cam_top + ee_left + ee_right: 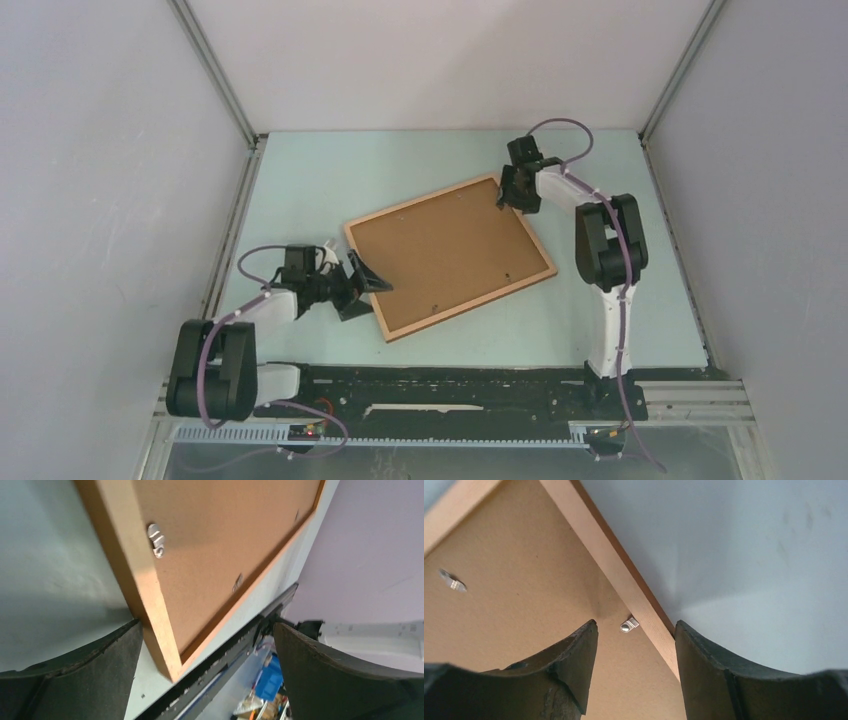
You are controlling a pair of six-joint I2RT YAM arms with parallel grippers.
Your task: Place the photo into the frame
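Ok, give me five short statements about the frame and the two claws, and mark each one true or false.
1. The frame lies back-up on the table, with the brown backing board inside it. True.
2. The left claw is clamped shut on the frame. False: its jaws stand wide open by the frame's near left corner.
3. The right claw is at the frame's far right corner, jaws apart. True.
4. The photo lies in plain sight beside the frame. False: no photo shows in any view.
5. A small metal clip sits on the backing board near the right claw. True.
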